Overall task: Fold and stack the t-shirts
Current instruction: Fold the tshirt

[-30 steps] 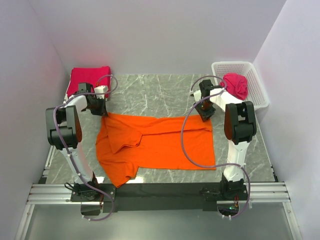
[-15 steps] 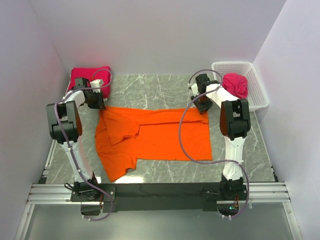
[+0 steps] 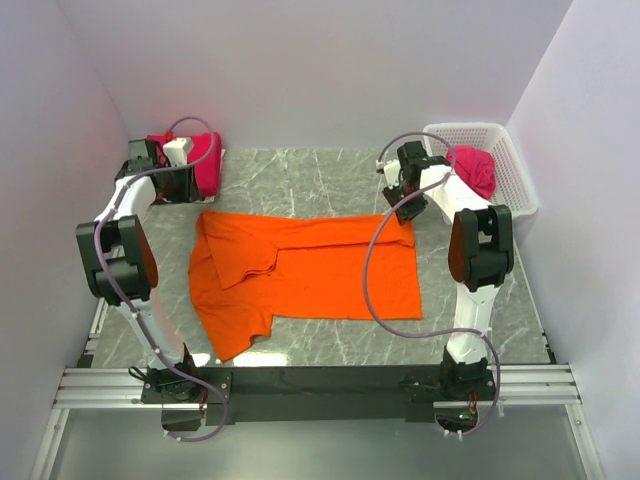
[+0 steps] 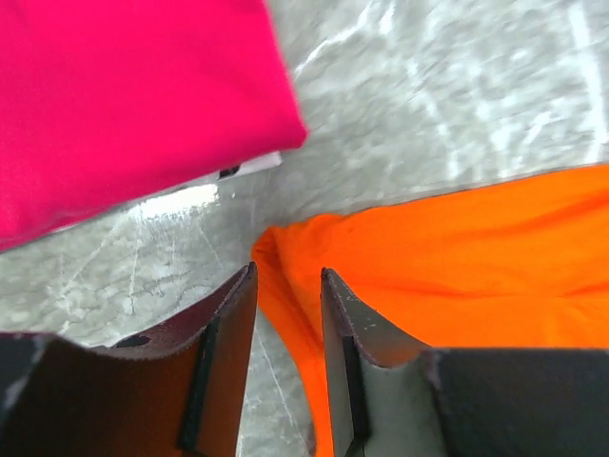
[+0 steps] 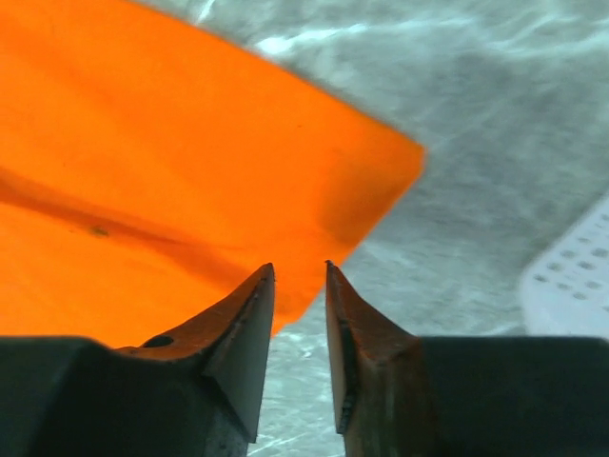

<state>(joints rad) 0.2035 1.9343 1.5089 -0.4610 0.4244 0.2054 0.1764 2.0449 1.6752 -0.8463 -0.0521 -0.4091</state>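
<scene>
The bright orange t-shirt (image 3: 300, 270) lies spread on the marble table (image 3: 300, 185), with one sleeve folded over at its left. My left gripper (image 3: 168, 187) hovers just off the shirt's far left corner (image 4: 285, 248). It is open, its jaws apart with nothing gripped (image 4: 287, 274). My right gripper (image 3: 408, 208) is over the far right corner (image 5: 381, 171), also open and empty (image 5: 299, 267). A folded crimson-pink t-shirt (image 3: 205, 165) rests at the back left (image 4: 124, 105). Another crimson-pink t-shirt (image 3: 475, 170) is bunched in the basket.
The white lattice basket (image 3: 500, 140) stands at the back right against the wall, and its rim (image 5: 576, 276) shows in the right wrist view. White walls close in the table on three sides. The arm bases sit on the rail at the near edge.
The orange shirt's far edge was drawn toward the back and laid flat. My left gripper opened, let go of the corner and moved back-left. The right gripper drew back slightly.
</scene>
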